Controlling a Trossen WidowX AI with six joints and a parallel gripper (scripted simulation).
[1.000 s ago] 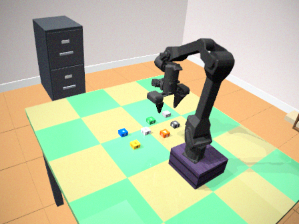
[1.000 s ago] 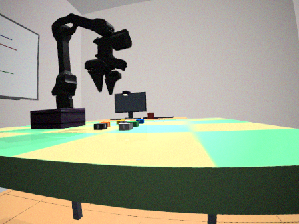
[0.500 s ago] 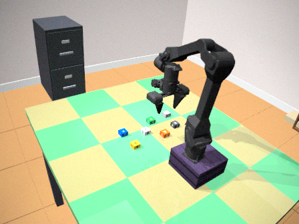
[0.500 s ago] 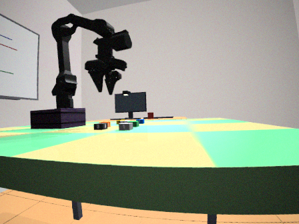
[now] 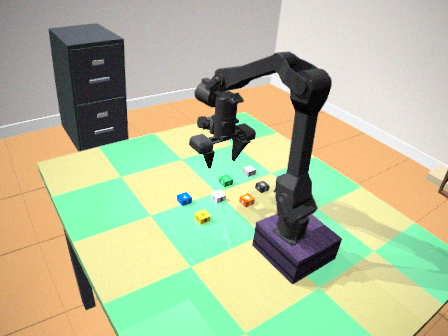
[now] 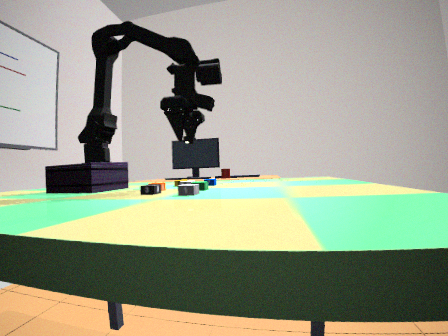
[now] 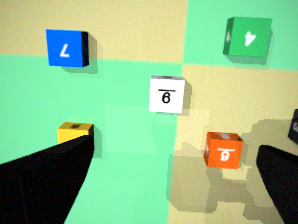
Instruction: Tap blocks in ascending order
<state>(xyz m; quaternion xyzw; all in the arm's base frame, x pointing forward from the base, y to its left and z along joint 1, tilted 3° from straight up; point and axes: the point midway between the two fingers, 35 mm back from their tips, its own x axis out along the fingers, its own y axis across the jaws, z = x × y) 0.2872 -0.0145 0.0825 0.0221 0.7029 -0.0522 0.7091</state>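
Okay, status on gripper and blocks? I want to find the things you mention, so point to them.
Gripper (image 5: 221, 164) (image 6: 188, 140) open, holding nothing, above the table. Blue block (image 5: 184, 199) (image 6: 211, 182) (image 7: 65, 49) reads 7, green (image 5: 226, 180) (image 6: 202, 185) (image 7: 248, 37) reads 4. Left finger partly hides yellow block (image 5: 202, 217) (image 7: 75, 131) in wrist view.
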